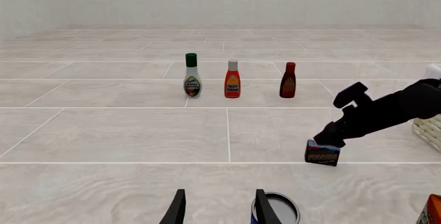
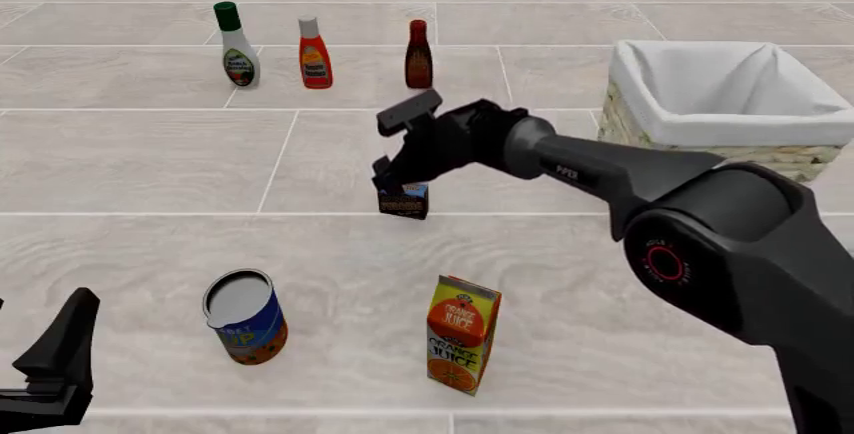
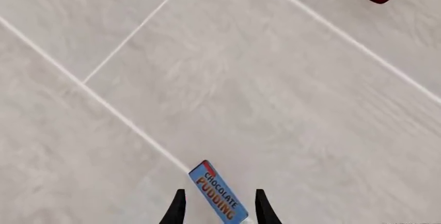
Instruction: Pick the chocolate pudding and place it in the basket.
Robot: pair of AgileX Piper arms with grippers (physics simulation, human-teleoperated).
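Observation:
The chocolate pudding is a small dark brown carton with a blue top, standing on the tiled surface in the middle of the front view. My right gripper reaches down onto it from the right. In the right wrist view the carton's blue top lies between the two spread fingers, so the gripper is open around it. The basket, pale wicker with a white lining, stands at the far right. My left gripper hangs open and holds nothing at the near left.
Three bottles stand in a row at the back: a green-capped one, an orange one and a dark brown one. A tin can and an orange juice carton stand near the front.

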